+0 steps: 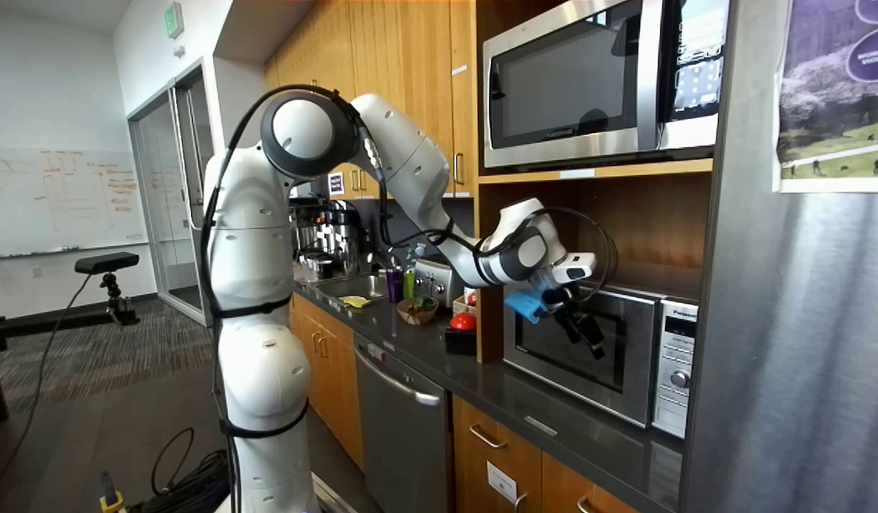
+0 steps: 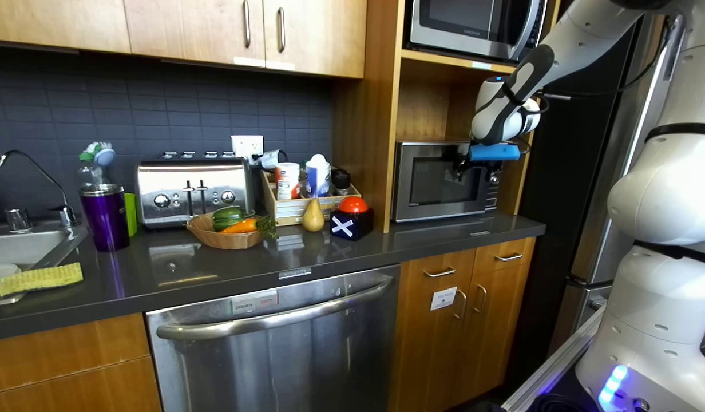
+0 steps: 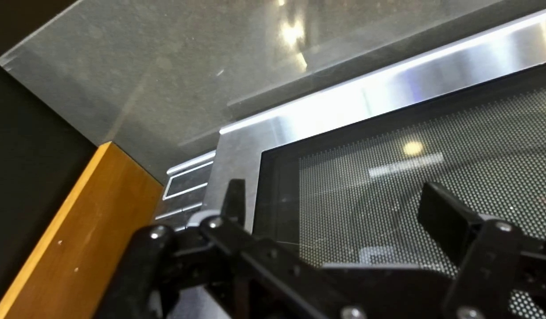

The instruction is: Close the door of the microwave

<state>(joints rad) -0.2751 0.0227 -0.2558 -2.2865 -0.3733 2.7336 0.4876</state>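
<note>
The microwave (image 1: 675,377) stands on the counter under a wooden shelf; it also shows in the other views (image 2: 492,197) (image 3: 188,179). Its door (image 1: 542,349), a dark window in a steel frame, lies across the front and looks shut or nearly shut (image 2: 432,186). In the wrist view the door's (image 3: 344,177) free edge stands slightly forward of the button panel; I cannot tell whether it is latched. My gripper (image 1: 585,335) is in front of the door, fingers apart, with nothing between them (image 2: 472,170) (image 3: 337,204). I cannot tell whether the fingertips touch the door.
A larger stainless microwave (image 1: 567,78) sits on the shelf above. A wooden partition (image 1: 489,299) and a black box with a red dome (image 2: 352,223) are left of the microwave. A steel fridge (image 1: 788,342) is at its right. The dark counter (image 1: 546,399) runs below.
</note>
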